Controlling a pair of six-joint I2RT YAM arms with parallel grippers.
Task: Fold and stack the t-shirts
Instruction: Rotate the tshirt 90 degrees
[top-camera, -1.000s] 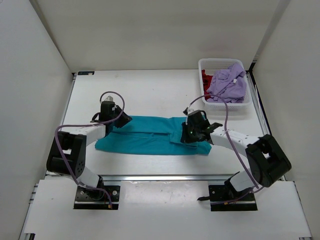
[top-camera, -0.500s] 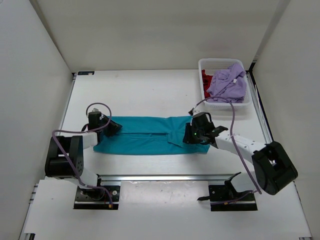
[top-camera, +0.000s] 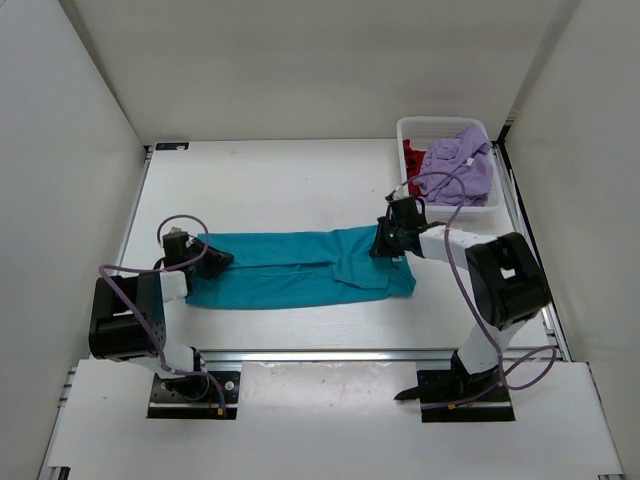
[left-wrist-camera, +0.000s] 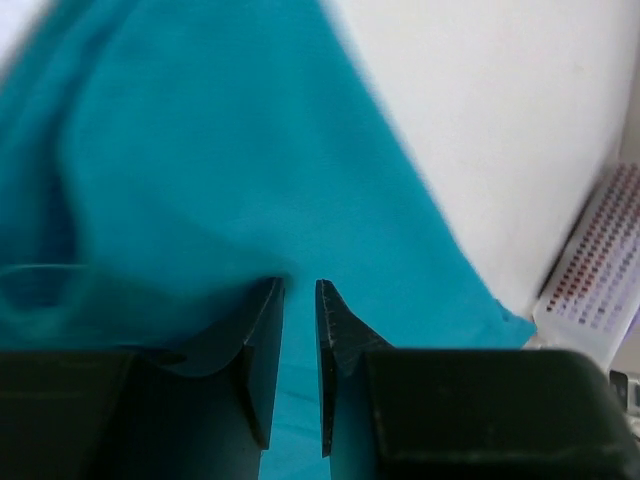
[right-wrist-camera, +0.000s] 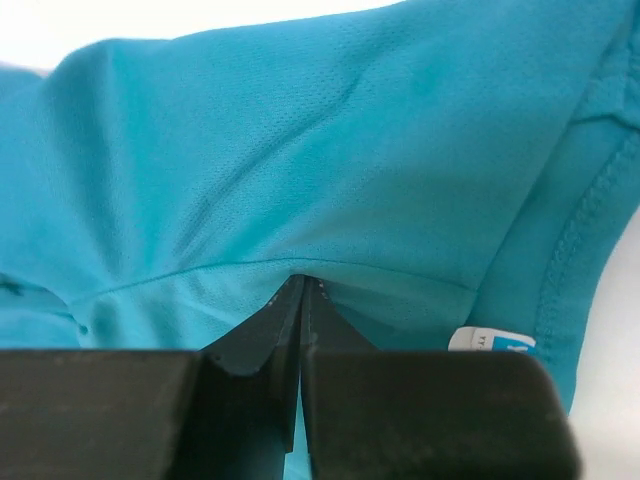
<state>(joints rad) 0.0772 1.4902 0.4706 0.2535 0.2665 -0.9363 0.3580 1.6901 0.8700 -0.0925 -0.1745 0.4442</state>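
Note:
The teal t-shirt (top-camera: 290, 268) lies as a long folded strip across the middle of the table. My left gripper (top-camera: 212, 258) is low at its left end, jaws nearly together with teal cloth (left-wrist-camera: 200, 150) between them (left-wrist-camera: 298, 285). My right gripper (top-camera: 385, 243) sits on the strip's far right edge. In the right wrist view its jaws (right-wrist-camera: 303, 280) are shut, pinching a fold of teal fabric (right-wrist-camera: 300, 150) that creases outward from the tips. The lavender t-shirt (top-camera: 455, 165) and the dark red t-shirt (top-camera: 412, 158) lie crumpled in the basket.
The white mesh basket (top-camera: 430, 121) stands at the back right corner, close behind my right arm; its side shows in the left wrist view (left-wrist-camera: 600, 270). A white label (right-wrist-camera: 490, 340) sticks out of the teal cloth. White walls enclose the table.
My left gripper has slid left and nearer, to the strip's left end. My right gripper has shifted toward the far right edge and re-gripped there. The teal strip still has about the same length and shape.

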